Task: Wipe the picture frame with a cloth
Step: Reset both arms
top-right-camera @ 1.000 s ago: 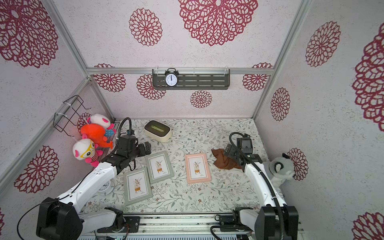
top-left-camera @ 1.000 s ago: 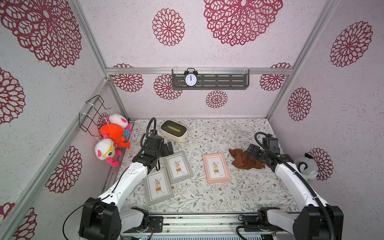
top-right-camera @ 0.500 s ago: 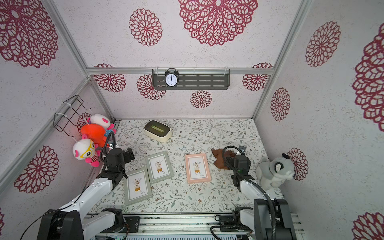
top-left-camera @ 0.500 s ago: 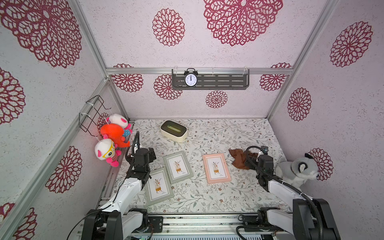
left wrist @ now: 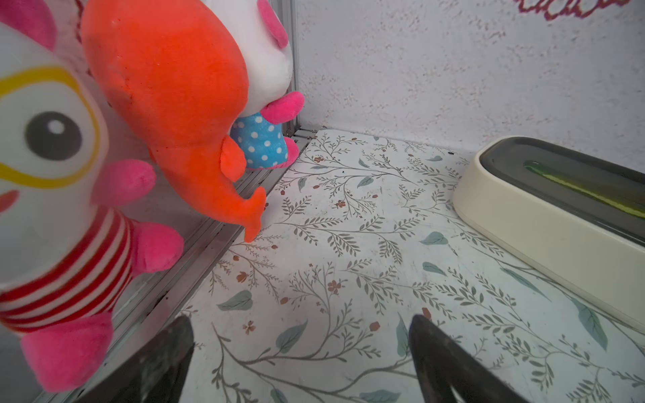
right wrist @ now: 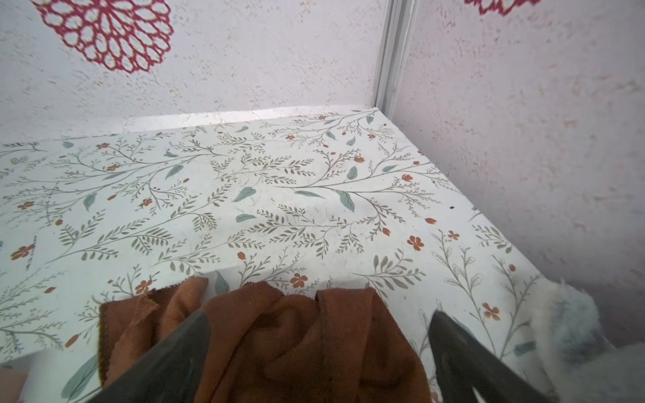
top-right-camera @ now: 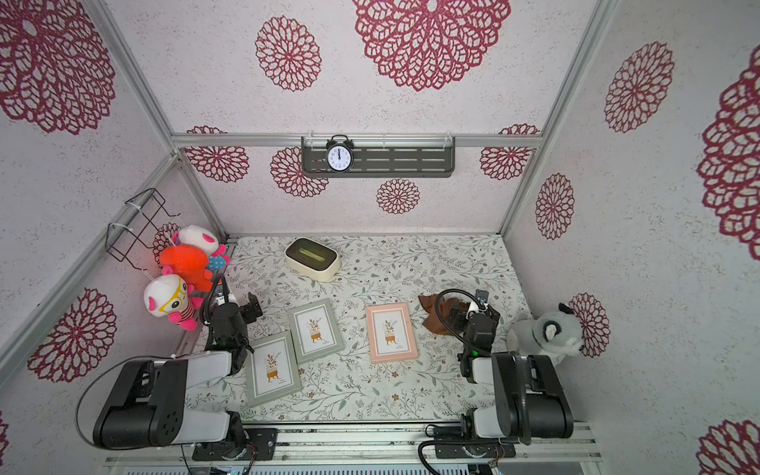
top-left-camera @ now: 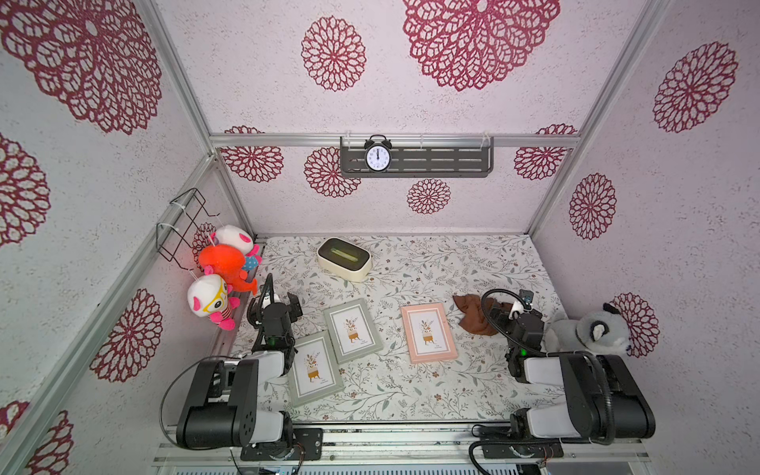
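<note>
Floral table kept the crumpled rust-brown fabric cloth; arms had retreated, left tool and right tool spread empty: wiping seemingly over.

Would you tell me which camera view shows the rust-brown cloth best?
The right wrist view: the cloth lies close up, crumpled folds clear, its near part cut off. Both top views show it small, partly behind the right arm. The left wrist view misses it.
</note>
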Robot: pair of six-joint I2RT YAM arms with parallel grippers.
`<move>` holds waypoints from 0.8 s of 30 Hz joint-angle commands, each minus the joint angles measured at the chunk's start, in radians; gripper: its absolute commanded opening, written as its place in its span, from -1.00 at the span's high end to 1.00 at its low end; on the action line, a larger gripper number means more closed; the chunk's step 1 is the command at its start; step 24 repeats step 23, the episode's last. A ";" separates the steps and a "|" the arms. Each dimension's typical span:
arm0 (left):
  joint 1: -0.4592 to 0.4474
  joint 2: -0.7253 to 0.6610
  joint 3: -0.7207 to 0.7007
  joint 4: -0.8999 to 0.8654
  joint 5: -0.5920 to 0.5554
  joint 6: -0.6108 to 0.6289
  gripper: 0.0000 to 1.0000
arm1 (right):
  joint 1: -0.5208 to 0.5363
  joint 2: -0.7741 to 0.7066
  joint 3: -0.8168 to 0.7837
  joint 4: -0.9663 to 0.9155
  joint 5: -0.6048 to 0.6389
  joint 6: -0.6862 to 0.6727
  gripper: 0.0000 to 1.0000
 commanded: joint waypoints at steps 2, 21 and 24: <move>0.008 0.128 -0.009 0.283 0.023 0.062 -0.96 | 0.004 0.049 -0.035 0.214 -0.007 -0.017 -0.98; 0.014 0.110 0.029 0.174 0.021 0.044 -0.95 | 0.104 0.099 -0.006 0.224 0.198 -0.066 -0.97; 0.015 0.110 0.031 0.169 0.023 0.042 -0.95 | 0.104 0.097 -0.007 0.226 0.198 -0.066 -0.98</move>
